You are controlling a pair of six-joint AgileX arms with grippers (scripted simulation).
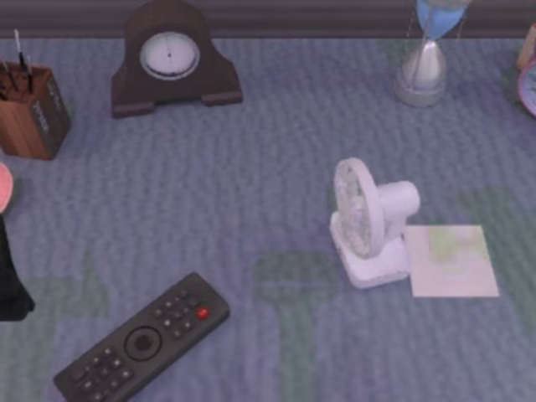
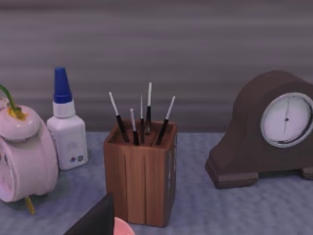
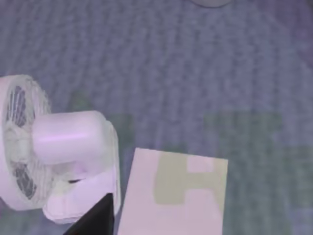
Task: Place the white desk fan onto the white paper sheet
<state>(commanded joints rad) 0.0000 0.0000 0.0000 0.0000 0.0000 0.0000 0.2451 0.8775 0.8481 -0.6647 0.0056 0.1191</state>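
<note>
The white desk fan (image 1: 373, 222) stands upright right of the table's middle, its round grille head facing left and its motor housing pointing right. The white paper sheet (image 1: 452, 261) lies flat just to the right of the fan's base, which rests on the cloth with only a narrow gap showing. In the right wrist view the fan (image 3: 58, 147) and the sheet (image 3: 176, 196) lie below my right gripper (image 3: 98, 218), of which only a dark tip shows near the fan's base. That gripper holds nothing. My left gripper (image 1: 10, 280) sits parked at the table's left edge.
A brown mantel clock (image 1: 172, 59) and a wooden pen holder (image 1: 33, 105) stand at the back left. A black remote (image 1: 142, 339) lies front left. The silver hourglass (image 1: 425, 63) stands back right. A glue bottle (image 2: 66, 122) and a pink alarm clock (image 2: 22, 161) stand beside the pen holder.
</note>
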